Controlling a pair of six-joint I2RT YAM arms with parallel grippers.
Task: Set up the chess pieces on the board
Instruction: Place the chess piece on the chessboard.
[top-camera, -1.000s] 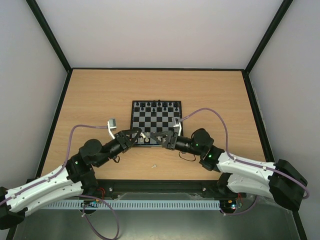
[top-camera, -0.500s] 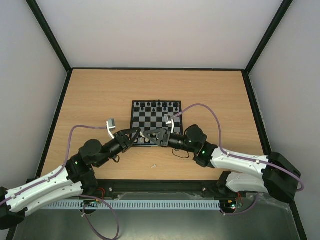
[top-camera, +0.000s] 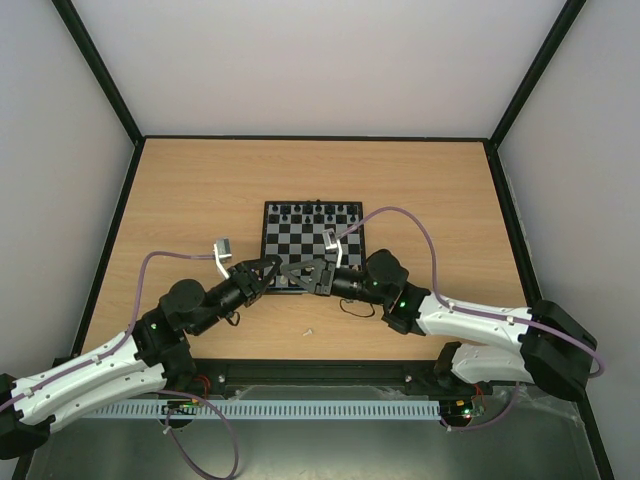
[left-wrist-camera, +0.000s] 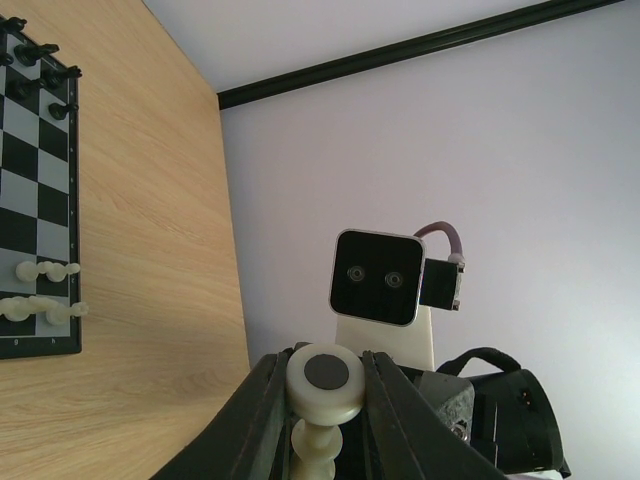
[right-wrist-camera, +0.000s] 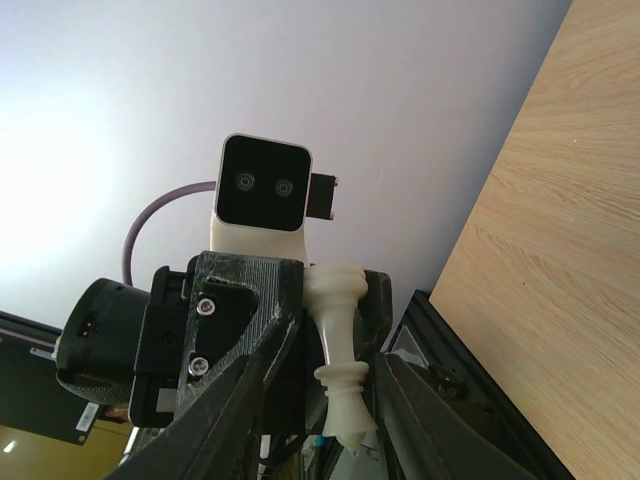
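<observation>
- The piece in play was a tall white chess piece (left-wrist-camera: 324, 374). It was in the air between the two grippers, just over the near edge of the board (top-camera: 314, 241), and not yet on any square.
- We judged this piece to be very light, hard and smooth plastic. It would not bend or break easily, but it could slip or turn between hard fingers.
- The piece was thin at the stem and wider at the round foot and the collar. In our opinion, the stem between these two was the best place to take it, so the wide parts would stop it from sliding out.
- The left gripper (top-camera: 270, 272) was narrow, and its fingers (left-wrist-camera: 268, 400) pressed on the round foot of the piece from both sides. The dark disc under the foot faced the left wrist camera.
- The right gripper (top-camera: 298, 272) met it nose to nose. Its fingers (right-wrist-camera: 245, 400) stood partly open on both sides of the head end of the piece, with a gap on one side.
- We could not tell if the other finger touched the piece. To our eyes, the right gripper did not hold it.
- A few white pieces (left-wrist-camera: 44, 270) stood on the near rows of the board, and the black pieces (top-camera: 318, 210) stood on the far rows.
- We thought most of the white side remained to be placed.
</observation>
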